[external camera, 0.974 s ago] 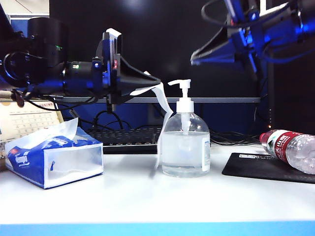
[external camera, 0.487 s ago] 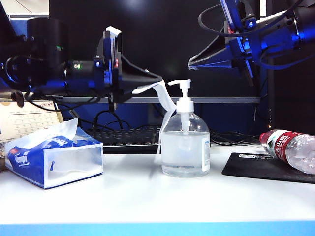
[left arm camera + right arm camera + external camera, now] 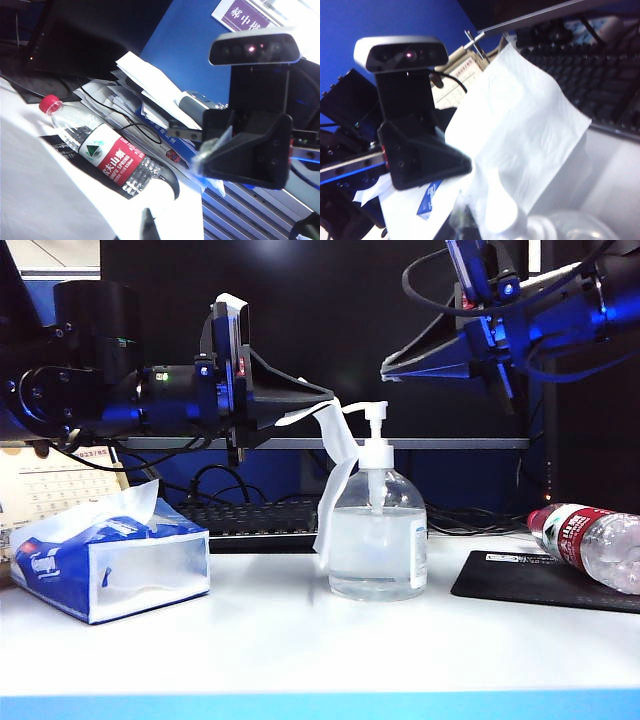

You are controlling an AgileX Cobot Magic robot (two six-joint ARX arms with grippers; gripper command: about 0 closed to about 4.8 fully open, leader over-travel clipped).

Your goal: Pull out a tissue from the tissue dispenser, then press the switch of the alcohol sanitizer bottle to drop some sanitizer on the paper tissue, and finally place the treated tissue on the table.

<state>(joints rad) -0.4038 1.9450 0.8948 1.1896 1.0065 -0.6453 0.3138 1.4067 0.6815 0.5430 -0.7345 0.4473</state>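
Tissue (image 3: 333, 480) hangs from the left gripper (image 3: 322, 405), whose jaws are pinched tight on its top corner; the sheet drapes down against the near-left side of the sanitizer bottle (image 3: 377, 537), lower end clear of the table (image 3: 300, 640). Over the last second the left gripper has edged toward the pump head (image 3: 370, 415), so the tissue's upper fold now sits just under the nozzle, where a second ago it hung a little further off to the left with its tail lower. Right gripper (image 3: 392, 367) has come down and inward in the same interval; it sits above and to the right of the pump head, jaws closed, nothing in them, not yet touching the pump. From the right wrist camera the tissue (image 3: 520, 135) fills the middle, the left gripper (image 3: 462, 165) clamped at its edge, the pump head (image 3: 512, 222) blurred just below. Left wrist camera looks across at the right gripper (image 3: 200, 157), with a red-labelled water bottle (image 3: 107, 155) lying on a black mouse pad (image 3: 155, 177) behind. Tissue pack (image 3: 110, 560) sits well to the left, untouched now, a fresh sheet poking from its slit. Reading: pull-out step done; both arms closing in for the press. Tissue looks beside the nozzle rather than under it, so the drop may miss unless the sheet is brought further beneath.
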